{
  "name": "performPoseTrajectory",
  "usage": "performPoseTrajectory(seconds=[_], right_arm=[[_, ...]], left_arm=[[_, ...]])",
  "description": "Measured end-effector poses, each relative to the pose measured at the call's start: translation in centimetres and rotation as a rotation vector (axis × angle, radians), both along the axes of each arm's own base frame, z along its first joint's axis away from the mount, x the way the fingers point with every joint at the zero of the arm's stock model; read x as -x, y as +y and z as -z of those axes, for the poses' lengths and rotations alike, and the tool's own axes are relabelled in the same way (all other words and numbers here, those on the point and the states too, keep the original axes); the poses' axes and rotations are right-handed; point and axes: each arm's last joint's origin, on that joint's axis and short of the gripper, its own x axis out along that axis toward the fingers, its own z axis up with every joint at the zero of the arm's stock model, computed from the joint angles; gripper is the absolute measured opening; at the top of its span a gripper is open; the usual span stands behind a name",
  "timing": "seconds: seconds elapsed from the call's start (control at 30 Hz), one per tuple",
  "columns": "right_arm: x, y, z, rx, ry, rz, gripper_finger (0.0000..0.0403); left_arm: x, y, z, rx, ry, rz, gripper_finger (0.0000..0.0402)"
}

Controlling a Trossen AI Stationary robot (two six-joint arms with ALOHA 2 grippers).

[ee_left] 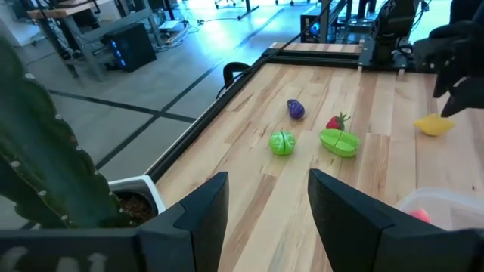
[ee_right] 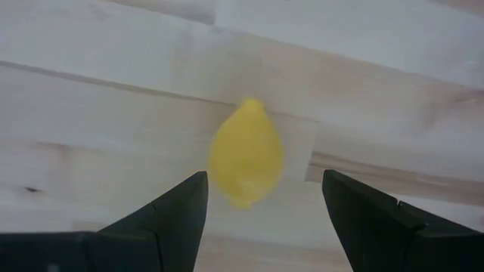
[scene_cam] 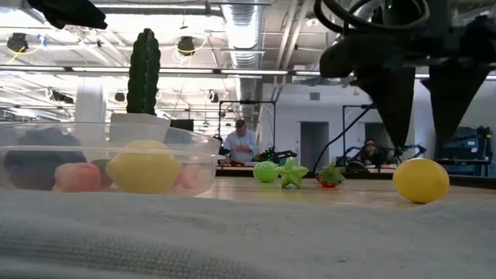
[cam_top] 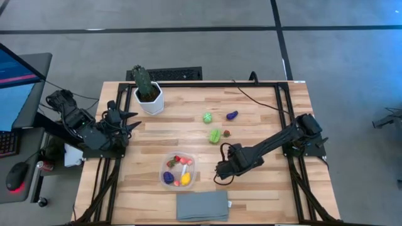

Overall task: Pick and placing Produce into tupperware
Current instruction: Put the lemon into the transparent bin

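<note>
A yellow lemon (ee_right: 246,151) lies on the wooden table, right of the tupperware (cam_top: 164,161); the high view hides it under my right gripper. My right gripper (ee_right: 265,179) hangs open just above it, pointing down, one finger on each side, and touches nothing. In the low view its fingers (scene_cam: 397,108) end a little above the lemon (scene_cam: 421,180). The clear tupperware (scene_cam: 194,144) holds several pieces of produce: red, yellow, purple and pink. My left gripper (ee_left: 268,196) waits open and bare at the table's left edge, next to the cactus.
More produce lies toward the far side: a round green piece (cam_top: 207,117), a purple one (cam_top: 232,115), a green one (cam_top: 215,135) and a small red one (cam_top: 226,133). A cactus in a white pot (cam_top: 148,94) stands far left. A grey folded cloth (cam_top: 202,205) lies at the near edge.
</note>
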Motion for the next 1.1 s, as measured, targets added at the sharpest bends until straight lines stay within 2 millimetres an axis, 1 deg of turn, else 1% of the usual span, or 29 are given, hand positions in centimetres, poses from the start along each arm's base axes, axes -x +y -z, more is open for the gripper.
performPoseTrajectory(seconds=[0.23,0.37,1.0,1.1], right_arm=[[-0.1,0.1,1.8,-0.046,-0.051,0.002,0.0286],[0.2,0.1,2.4,-0.047,-0.044,0.005,0.0286],[0.2,0.2,2.5,-0.046,-0.049,-0.017,0.0286],[0.2,0.1,2.8,-0.051,-0.06,-0.017,0.0286]], left_arm=[[0.0,0.0,0.0,0.0,0.0,0.0,0.0174],[0.0,0.0,0.0,0.0,0.0,0.0,0.0174],[0.0,0.0,0.0,0.001,-0.001,-0.001,0.0174],[0.0,0.0,0.0,0.001,-0.002,-0.002,0.0174]])
